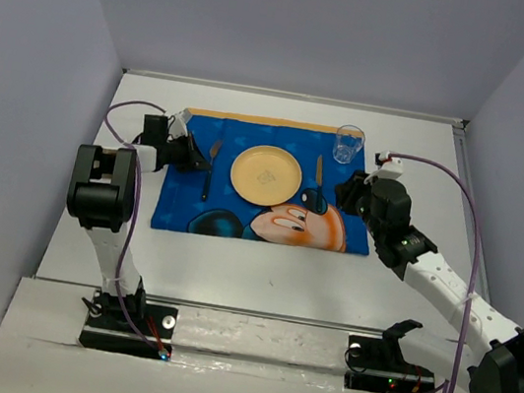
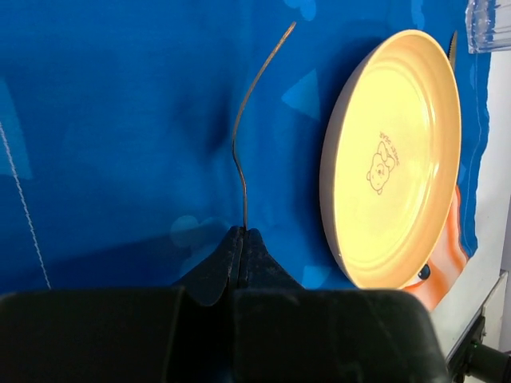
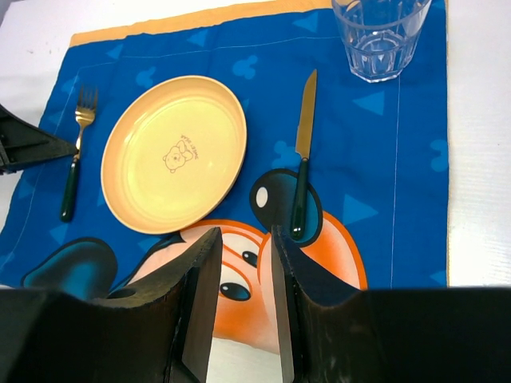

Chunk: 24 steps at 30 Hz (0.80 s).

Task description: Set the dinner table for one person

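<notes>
Left tool: shut, tips lying at the fork.
Right tool: hanging spread over the mat, pinching nothing.
Desk: carrying mat, plate, knife, glass.

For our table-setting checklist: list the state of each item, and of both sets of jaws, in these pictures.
placemat: spread flat on the dinner table
plate: right way up, empty
glass: upright, looks empty
knife: lying flat, untouched
fork: held just above placemat, pinched at its neck
left gripper: jaws shut on fork
right gripper: jaws open, empty
</notes>
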Each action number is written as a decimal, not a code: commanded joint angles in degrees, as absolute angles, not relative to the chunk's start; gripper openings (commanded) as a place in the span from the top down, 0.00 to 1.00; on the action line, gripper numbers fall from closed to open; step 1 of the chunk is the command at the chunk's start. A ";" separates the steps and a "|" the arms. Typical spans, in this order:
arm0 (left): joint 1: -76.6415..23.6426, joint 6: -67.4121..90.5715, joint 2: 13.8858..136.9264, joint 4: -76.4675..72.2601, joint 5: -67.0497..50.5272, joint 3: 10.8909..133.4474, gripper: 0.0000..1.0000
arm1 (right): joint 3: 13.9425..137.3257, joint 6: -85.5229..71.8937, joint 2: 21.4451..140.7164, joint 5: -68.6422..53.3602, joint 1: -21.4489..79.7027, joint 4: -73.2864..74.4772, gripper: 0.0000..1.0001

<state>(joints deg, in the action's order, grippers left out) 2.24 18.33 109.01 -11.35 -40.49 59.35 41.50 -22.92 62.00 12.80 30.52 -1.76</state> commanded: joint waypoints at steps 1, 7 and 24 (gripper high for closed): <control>2.37 19.16 109.42 -10.99 -38.94 60.03 0.90 | 42.54 -22.59 61.96 12.57 31.11 -4.83 0.63; 2.90 18.72 109.07 -8.35 -35.33 60.47 0.46 | 42.45 -22.50 61.52 12.57 31.11 -4.83 0.63; -1.73 17.75 77.29 -4.66 -16.65 58.81 0.01 | 40.53 -23.82 55.74 13.80 31.11 -5.89 0.63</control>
<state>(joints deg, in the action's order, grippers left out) 1.96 18.48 92.53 -4.32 -27.09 60.34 41.45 -23.00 60.75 12.38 30.52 -1.74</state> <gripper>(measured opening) 0.989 0.366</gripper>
